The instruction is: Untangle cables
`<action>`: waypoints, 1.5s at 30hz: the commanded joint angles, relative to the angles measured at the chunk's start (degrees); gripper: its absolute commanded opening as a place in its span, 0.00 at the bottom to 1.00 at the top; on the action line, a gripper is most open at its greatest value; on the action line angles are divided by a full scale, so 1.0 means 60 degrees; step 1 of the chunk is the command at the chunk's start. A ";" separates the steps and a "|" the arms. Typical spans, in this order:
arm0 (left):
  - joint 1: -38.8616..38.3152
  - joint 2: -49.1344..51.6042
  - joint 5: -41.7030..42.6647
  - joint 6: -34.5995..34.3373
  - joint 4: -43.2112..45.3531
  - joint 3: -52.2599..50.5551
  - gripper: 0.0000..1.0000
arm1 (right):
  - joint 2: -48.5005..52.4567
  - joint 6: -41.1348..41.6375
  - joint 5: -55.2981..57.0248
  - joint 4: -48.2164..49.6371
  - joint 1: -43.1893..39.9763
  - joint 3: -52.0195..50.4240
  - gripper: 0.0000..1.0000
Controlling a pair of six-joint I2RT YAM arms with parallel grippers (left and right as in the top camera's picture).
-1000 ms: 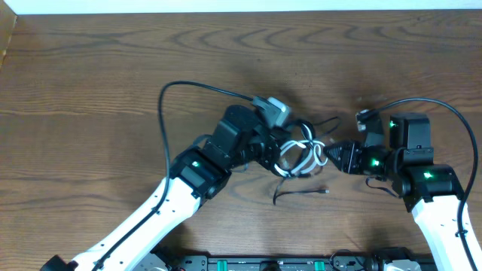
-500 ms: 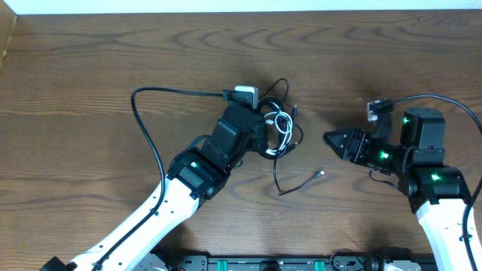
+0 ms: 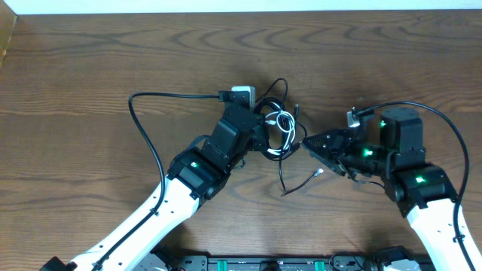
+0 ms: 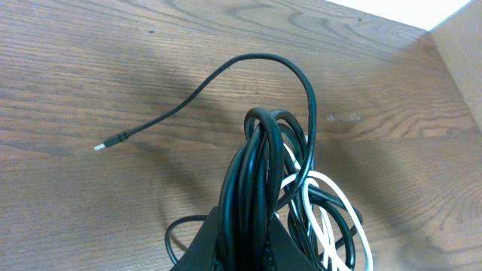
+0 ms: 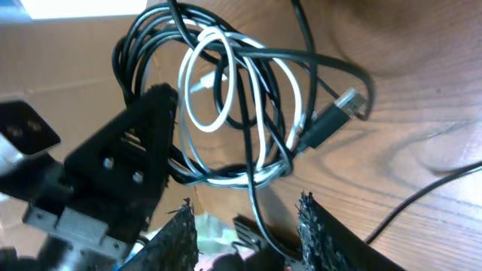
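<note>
The cables [image 3: 280, 126] form a small bundle of black and white loops held well above the wooden table. My left gripper [image 3: 265, 141] is shut on the bundle's black strands [image 4: 256, 173], and the white cable [image 4: 331, 214] loops at their right. One black tail ends in a small plug [image 3: 318, 172] hanging in the air. My right gripper [image 3: 306, 143] is open at the bundle's right side. In the right wrist view the bundle [image 5: 233, 113] hangs in front of the right gripper [image 5: 245, 209], and one thin black strand runs between its jaws. A black USB plug [image 5: 337, 111] sticks out to the right.
A thick black arm wire [image 3: 143, 113] arcs left of the left wrist, and another [image 3: 452, 128] loops over the right arm. A loose black cable end [image 4: 105, 145] hangs above the table. The table's far edge [image 3: 241, 10] runs along the top.
The left gripper carried the bundle up and to the left. The right gripper let go, drew back to the right, then came left again up to the bundle with its jaws apart.
</note>
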 commanded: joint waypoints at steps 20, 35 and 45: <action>-0.0506 -0.0073 0.0535 0.0940 0.0069 0.0157 0.07 | 0.1541 0.0627 0.1494 0.1563 0.1020 0.0204 0.01; -0.0506 -0.0073 -0.0874 0.2211 0.0036 0.0157 0.08 | -0.2109 -0.4244 0.3883 -0.1541 0.0087 0.0204 0.01; -0.0506 -0.0073 -0.0874 0.2211 0.0033 0.0157 0.07 | -0.4138 -0.5337 0.5082 -0.2182 0.0087 0.0204 0.01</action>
